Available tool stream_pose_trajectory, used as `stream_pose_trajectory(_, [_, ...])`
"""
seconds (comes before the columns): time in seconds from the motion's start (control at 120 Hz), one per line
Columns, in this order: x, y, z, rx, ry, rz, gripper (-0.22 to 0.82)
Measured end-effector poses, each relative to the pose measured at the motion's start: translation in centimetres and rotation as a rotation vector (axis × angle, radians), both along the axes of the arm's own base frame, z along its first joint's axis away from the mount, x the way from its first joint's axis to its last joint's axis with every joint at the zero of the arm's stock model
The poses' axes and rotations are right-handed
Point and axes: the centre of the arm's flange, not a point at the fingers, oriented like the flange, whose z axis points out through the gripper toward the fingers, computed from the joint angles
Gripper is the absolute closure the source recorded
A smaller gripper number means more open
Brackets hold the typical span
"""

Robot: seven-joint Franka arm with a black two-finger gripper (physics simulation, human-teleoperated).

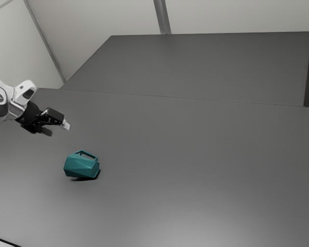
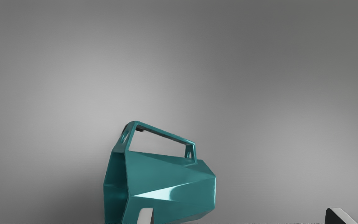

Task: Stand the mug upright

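Both fingertips (image 2: 145,216) of my gripper (image 1: 57,128) stand wide apart, and I see nothing gripped with them. The mug (image 1: 81,165) lies on its side on the grey table (image 1: 195,170), so it is not upright. In the exterior view it is close to the left side, between the far edge of the table and the near edge (image 1: 5,241) at the lower left corner.

Its handle (image 2: 163,133) sticks out on the side away from the fingertips. In the wrist view one fingertip overlaps the body, and the other is well past the base. If I would descend with this alignment, I think that the finger could press on the slanted body and make the mug roll or slide. A move too far toward the mouth (image 2: 115,186) could put one finger inside, and then closing would pull only at the wall. The handle could also catch a finger and twist the mug. Even with a good grip, too little turning of my wrist would leave the base tilted, and at release the mug would probably fall over again. Behind the table's far edge rises a grey panel (image 1: 206,67), well apart from the mug.
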Motion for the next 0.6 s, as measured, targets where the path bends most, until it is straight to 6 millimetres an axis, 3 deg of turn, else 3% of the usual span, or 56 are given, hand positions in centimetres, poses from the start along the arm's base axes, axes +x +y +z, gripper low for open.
stream_pose_trajectory(0.133, [-1.5, 1.5, -3.1, 0.006, -0.004, -0.038, 0.00])
stream_pose_trajectory(0.333, [-0.7, 3.1, -7.2, 0.060, -0.013, -0.104, 0.00])
stream_pose_trajectory(0.5, [0.9, 1.9, -10.1, 0.068, -0.034, -0.150, 0.00])
stream_pose_trajectory(0.6, [0.4, 0.9, -11.4, 0.067, -0.045, -0.164, 0.00])
